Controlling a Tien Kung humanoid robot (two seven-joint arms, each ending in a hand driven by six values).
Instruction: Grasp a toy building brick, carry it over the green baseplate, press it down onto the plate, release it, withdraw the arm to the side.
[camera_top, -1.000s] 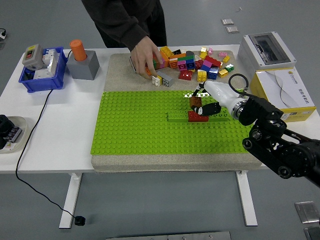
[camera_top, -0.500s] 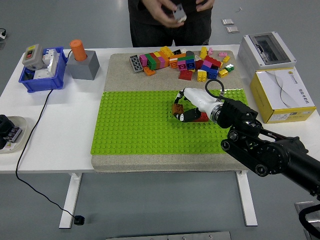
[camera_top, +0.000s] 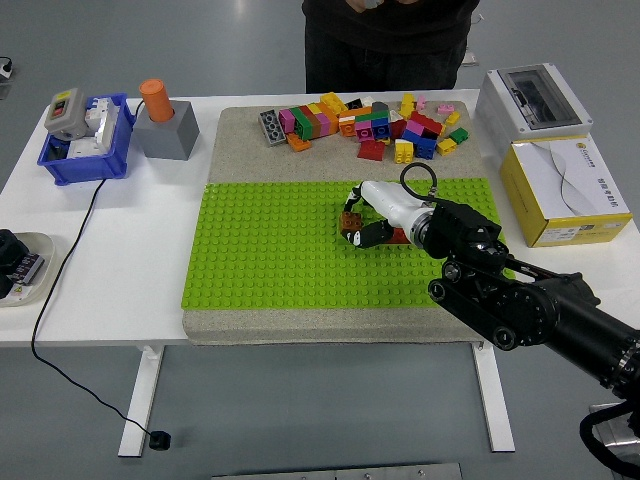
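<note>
A green studded baseplate (camera_top: 270, 250) lies on a beige mat in the middle of the table. My right hand (camera_top: 358, 224) reaches in from the lower right and sits low over the plate's centre-right. Its white and black fingers are curled on a small brown brick (camera_top: 350, 220), which is at or just above the studs. A red brick (camera_top: 399, 237) shows on the plate right behind the hand. A pile of loose coloured bricks (camera_top: 365, 122) lies on the mat beyond the plate. My left arm is out of the picture.
A person stands at the far edge, hands raised at the picture's top. A blue bin (camera_top: 85, 150) and a grey block with an orange cylinder (camera_top: 165, 128) stand far left. A white switch box (camera_top: 530, 98) and a yellow carton (camera_top: 565, 190) stand right.
My right hand carried the brown brick leftward and lower over the plate. The person lifted a grey brick off the mat and stepped right, hands now up at the top edge.
</note>
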